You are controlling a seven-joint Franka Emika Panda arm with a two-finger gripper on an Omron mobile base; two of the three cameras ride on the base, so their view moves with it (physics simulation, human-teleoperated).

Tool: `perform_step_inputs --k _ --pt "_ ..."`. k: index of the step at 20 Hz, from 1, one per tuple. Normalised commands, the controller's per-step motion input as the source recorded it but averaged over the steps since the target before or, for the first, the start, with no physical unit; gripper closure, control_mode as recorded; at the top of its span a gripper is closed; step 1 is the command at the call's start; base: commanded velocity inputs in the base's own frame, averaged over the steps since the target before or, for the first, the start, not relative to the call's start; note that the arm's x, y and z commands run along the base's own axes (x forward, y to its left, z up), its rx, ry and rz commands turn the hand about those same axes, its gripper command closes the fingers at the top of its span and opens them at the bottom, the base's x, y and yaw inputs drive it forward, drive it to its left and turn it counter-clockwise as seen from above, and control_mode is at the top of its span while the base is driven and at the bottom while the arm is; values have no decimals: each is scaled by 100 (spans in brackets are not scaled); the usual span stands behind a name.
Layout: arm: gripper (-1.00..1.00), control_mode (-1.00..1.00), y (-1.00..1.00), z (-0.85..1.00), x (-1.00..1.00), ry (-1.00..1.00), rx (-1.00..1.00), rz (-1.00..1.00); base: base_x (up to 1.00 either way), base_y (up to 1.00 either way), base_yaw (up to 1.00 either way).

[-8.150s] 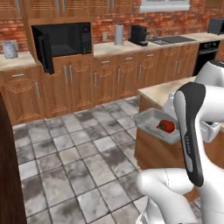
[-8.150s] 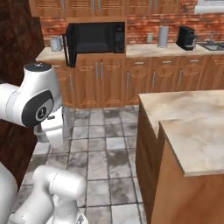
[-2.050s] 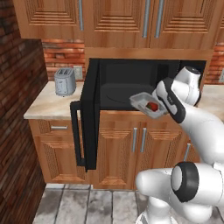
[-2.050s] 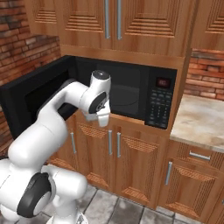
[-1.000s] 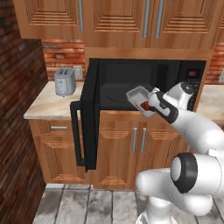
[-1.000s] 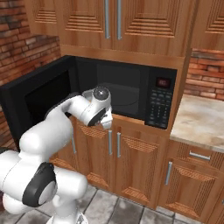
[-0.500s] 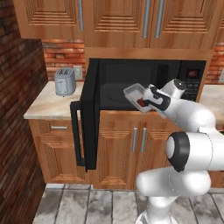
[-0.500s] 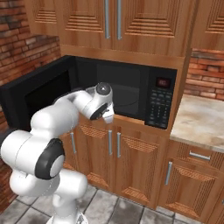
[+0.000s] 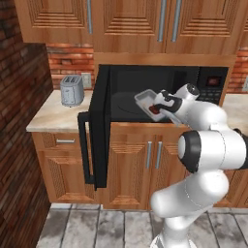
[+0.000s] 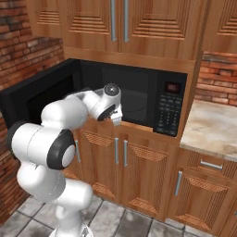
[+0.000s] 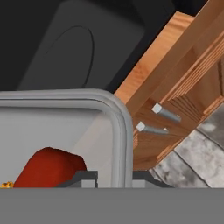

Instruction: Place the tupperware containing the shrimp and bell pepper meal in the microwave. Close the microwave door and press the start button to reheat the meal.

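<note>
Tray (image 9: 147, 100) held at microwave (image 9: 160, 92) mouth, above the cavity floor, door (image 9: 99, 131) swung open. Gripper (image 9: 163, 105) clamped on tray rim. Pepper (image 11: 48, 168) loose inside. Judged: light, stiff, slick plastic; keep the rim grip and tray level.

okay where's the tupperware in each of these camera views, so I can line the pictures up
Left base view: the tupperware is just right of centre, held by the gripper at the mouth of the microwave.
Right base view: I cannot make it out; the arm's wrist sits at the microwave opening.
Hand view: its grey rim curves through the lower left, red pepper inside.
Shared landmark: the microwave's dark cavity.
</note>
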Motion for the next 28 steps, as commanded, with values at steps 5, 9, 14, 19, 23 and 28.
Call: perform_step_inputs --k 5,9,14,19,23,28 --pt "100 -100 0 0 49 0 0 0 0 0 0" --pt "100 -100 -1 0 50 0 0 0 0 0 0" --pt "100 -100 0 -9 41 0 0 0 0 0 0" --pt "100 -100 -1 -26 37 0 0 0 0 0 0" --pt "100 -100 -1 -26 40 0 0 0 0 0 0" --pt "100 -100 -9 -19 45 0 0 0 0 0 0"
